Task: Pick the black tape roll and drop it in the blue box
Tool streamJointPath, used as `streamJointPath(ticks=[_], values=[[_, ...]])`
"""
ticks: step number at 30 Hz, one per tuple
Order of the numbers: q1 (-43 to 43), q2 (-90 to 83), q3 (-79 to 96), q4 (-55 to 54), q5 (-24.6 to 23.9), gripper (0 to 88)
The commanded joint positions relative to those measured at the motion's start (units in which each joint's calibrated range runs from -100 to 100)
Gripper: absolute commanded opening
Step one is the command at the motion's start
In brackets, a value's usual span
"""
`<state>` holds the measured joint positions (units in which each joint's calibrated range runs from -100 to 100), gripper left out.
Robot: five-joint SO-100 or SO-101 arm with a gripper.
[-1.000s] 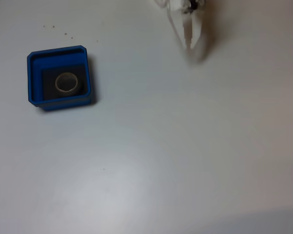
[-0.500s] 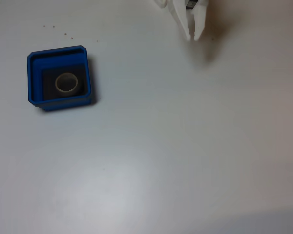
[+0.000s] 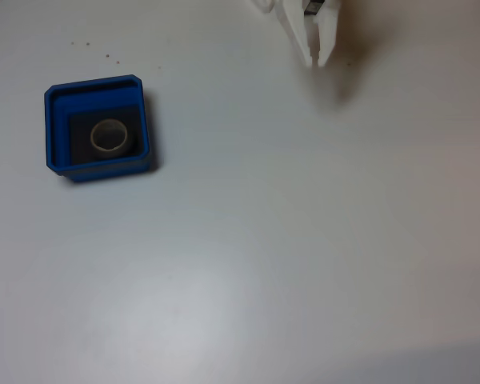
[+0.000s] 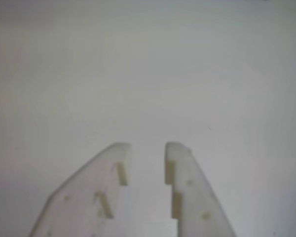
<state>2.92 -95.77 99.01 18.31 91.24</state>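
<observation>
The blue box sits at the left of the white table in the fixed view. The black tape roll lies flat on the box's dark floor, its pale core facing up. My white gripper hangs at the top edge of that view, far to the right of the box and above bare table. Its fingers are apart with a clear gap between them and nothing in it. In the wrist view the gripper points at plain white table.
A few tiny dark specks mark the table above the box. The gripper's soft shadow falls on the table just right of the fingers.
A second ago the fingers were closer together and reached lower into the fixed view. They have since spread apart and pulled back toward the top edge. Box and tape roll stayed put.
</observation>
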Motion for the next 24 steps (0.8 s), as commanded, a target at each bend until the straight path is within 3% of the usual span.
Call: streamJointPath(ticks=[1,24], values=[[-0.13,-3.65,0.90,-1.39,-3.24,0.6],[0.06,-3.23,0.81,-1.15,-3.15,0.6]])
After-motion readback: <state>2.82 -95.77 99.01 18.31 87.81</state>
